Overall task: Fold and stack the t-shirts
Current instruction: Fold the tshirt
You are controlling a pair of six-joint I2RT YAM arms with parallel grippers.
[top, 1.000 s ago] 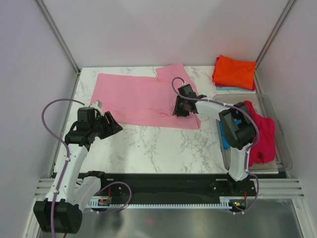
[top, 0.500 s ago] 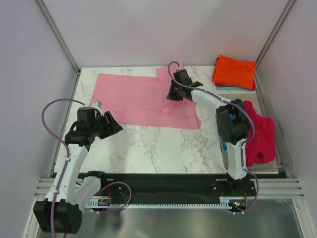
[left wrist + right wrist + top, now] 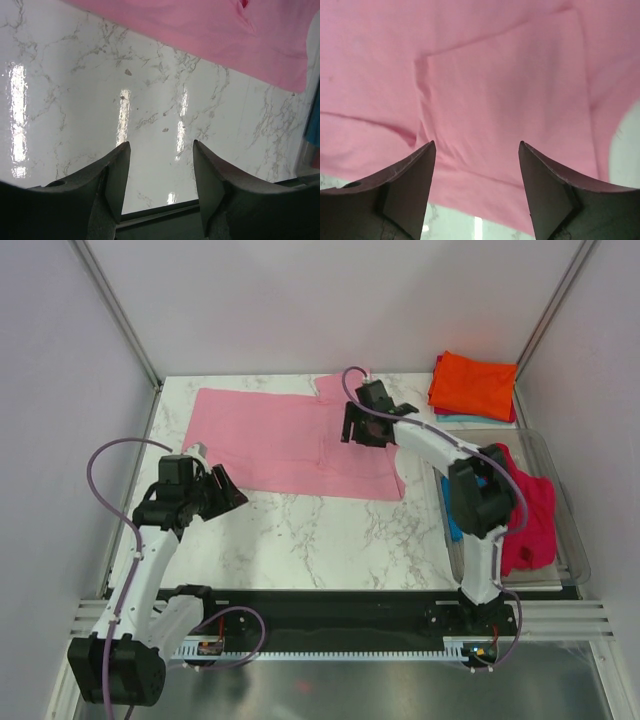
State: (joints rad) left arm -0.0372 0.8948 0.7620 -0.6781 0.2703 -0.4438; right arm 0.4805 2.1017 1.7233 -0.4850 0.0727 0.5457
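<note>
Top external view: the right arm stretches toward the far edge of the worktop [image 3: 320, 535]. The right gripper [image 3: 354, 430] is spread open over the light pink t-shirt [image 3: 270, 435] lying flat there and holds nothing. The left arm is bent near the left edge, with the left gripper [image 3: 226, 491] open and empty over marble beside the shirt's near hem.

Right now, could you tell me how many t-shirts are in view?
6: light pink spread on the table, orange folded far right atop crimson and pale blue, crimson and bright blue in the bin. More may be hidden.
</note>
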